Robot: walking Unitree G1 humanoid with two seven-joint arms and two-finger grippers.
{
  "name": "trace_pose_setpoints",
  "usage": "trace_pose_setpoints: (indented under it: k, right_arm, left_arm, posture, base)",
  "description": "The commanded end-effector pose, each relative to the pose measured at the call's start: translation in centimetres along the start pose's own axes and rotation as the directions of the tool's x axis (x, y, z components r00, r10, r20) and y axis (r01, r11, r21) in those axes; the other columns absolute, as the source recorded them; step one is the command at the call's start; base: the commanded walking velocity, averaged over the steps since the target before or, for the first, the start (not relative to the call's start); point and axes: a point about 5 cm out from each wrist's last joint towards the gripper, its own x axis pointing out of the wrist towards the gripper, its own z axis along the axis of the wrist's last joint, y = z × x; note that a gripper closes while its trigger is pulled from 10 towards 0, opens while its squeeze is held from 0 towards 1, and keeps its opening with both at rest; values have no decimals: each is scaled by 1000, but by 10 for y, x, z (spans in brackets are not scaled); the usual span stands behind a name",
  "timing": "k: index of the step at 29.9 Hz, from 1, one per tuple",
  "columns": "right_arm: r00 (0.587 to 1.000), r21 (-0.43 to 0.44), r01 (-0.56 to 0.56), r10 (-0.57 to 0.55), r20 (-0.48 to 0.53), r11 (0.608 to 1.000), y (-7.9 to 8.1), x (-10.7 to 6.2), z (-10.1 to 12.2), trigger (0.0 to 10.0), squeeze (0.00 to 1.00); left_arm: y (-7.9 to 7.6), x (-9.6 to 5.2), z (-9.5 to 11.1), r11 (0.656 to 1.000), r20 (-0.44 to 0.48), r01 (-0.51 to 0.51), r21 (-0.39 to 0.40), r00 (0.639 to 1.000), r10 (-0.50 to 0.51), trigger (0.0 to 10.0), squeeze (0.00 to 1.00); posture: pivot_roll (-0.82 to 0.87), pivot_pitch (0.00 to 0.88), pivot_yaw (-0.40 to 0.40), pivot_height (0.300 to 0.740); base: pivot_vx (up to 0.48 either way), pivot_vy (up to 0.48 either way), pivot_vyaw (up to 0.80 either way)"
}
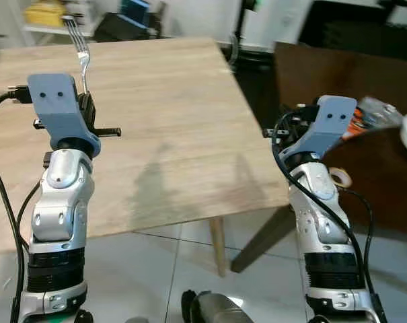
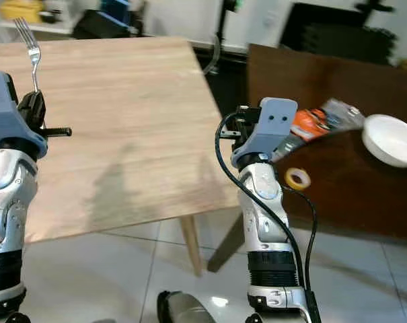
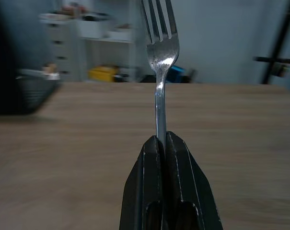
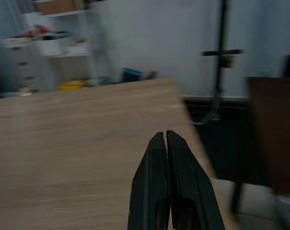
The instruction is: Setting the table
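left wrist view: one fork (image 3: pixel 160 72), left tool (image 3: pixel 165 143)

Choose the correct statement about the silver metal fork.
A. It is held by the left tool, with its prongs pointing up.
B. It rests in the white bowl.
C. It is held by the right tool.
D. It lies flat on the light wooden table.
A: the left tool is shut on the handle of the silver metal fork, whose prongs point up above the light wooden table.
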Motion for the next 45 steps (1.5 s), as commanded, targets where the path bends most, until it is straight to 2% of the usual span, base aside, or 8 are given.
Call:
trace_pose_setpoints:
  k: [1, 16, 22, 45]
  right_arm:
    - [1000, -7, 6, -6, -12, 1000, -2, -2, -2, 10000, 0]
    - [1000, 10, 24, -24, -13, 1000, -3, -1, -3, 10000, 0]
    - [1000, 12, 24, -24, -14, 1000, -3, -1, -3, 10000, 0]
    - [1000, 8, 18, -18, -14, 1000, -3, -2, -3, 10000, 0]
  left_arm:
    - [2, -2, -4, 1000, -17, -9, 11, 1000, 9, 10000, 0]
    - [0, -1, -4, 1000, -26, 6, 13, 1000, -6, 10000, 0]
    - [1, 0, -7, 1000, -47, -3, -9, 999, 2, 10000, 0]
    - [3, 0, -8, 1000, -55, -9, 0, 998, 9, 10000, 0]
  posture:
    - [85, 91, -3, 740]
    - [87, 91, -4, 740]
    - [85, 92, -5, 740]
    - [85, 84, -7, 740]
  base:
    - [0, 0, 800]
    - [0, 0, 0]
    - [0, 464, 0]
    - [0, 0, 0]
